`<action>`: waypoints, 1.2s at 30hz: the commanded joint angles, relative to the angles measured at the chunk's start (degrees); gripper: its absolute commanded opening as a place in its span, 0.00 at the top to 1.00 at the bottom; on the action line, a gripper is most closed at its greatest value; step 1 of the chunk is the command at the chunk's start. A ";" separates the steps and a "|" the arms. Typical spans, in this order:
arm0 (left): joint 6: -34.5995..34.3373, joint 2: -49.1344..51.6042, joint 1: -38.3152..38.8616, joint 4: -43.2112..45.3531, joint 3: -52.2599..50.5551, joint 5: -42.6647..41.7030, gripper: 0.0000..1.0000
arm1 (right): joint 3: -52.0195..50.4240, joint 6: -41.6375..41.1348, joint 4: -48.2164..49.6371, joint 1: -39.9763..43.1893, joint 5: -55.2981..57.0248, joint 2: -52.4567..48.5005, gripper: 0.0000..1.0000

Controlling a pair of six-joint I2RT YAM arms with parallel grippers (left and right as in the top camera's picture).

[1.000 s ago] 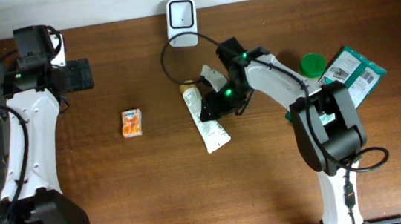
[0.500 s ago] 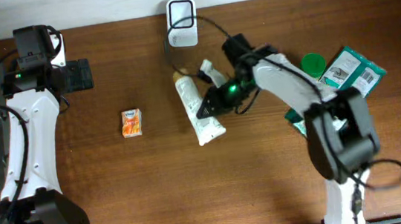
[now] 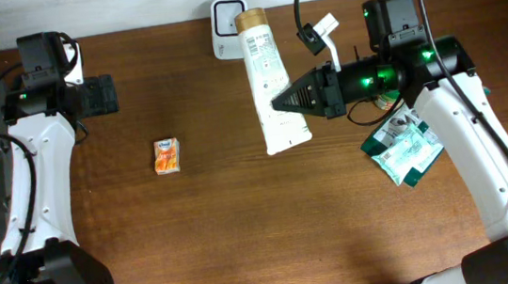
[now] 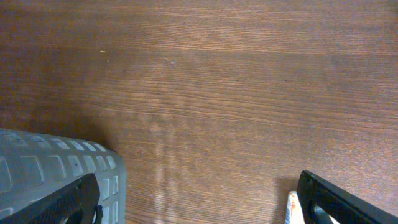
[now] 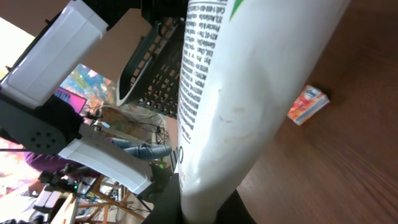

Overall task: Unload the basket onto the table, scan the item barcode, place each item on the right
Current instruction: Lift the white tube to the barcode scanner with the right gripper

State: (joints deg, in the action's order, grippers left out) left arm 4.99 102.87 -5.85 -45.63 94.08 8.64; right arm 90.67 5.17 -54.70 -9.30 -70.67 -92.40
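The item is a white tube (image 3: 272, 83) with a tan cap, held up off the table. My right gripper (image 3: 280, 103) is shut on its lower half. The cap end lies right beside the white barcode scanner (image 3: 223, 22) at the table's back edge and covers part of it. In the right wrist view the tube (image 5: 249, 81) fills the middle, printed text facing left, with my right gripper (image 5: 208, 208) clamped on its base. My left gripper (image 3: 107, 94) hangs open at the far left, and the left wrist view shows my left gripper (image 4: 199, 202) with only bare wood between its fingers.
A small orange packet (image 3: 167, 156) lies left of centre; a sliver of the orange packet (image 4: 290, 208) shows by my left gripper's right finger. Green-and-white packets (image 3: 404, 150) lie at the right under my right arm. A grey basket (image 4: 37, 162) stands at the left edge.
My right gripper closed on the tube, lifted it off the table and swung its cap end up to the scanner. The left arm has not moved.
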 commanded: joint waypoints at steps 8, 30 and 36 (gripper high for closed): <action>0.72 0.46 -0.11 0.09 0.70 0.39 0.01 | 10.80 -14.43 -0.70 -9.25 35.85 0.72 0.96; 0.72 0.46 -0.11 0.09 0.70 0.37 0.01 | 24.50 34.91 53.51 -18.80 114.86 -49.13 0.96; 0.72 0.46 -0.11 0.09 0.70 0.37 0.01 | 24.50 34.95 53.44 -20.06 114.90 -49.44 0.96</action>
State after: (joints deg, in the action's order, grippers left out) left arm 4.99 102.87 -5.80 -45.63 94.08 8.64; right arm 113.78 40.73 -2.46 -28.16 42.41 -142.37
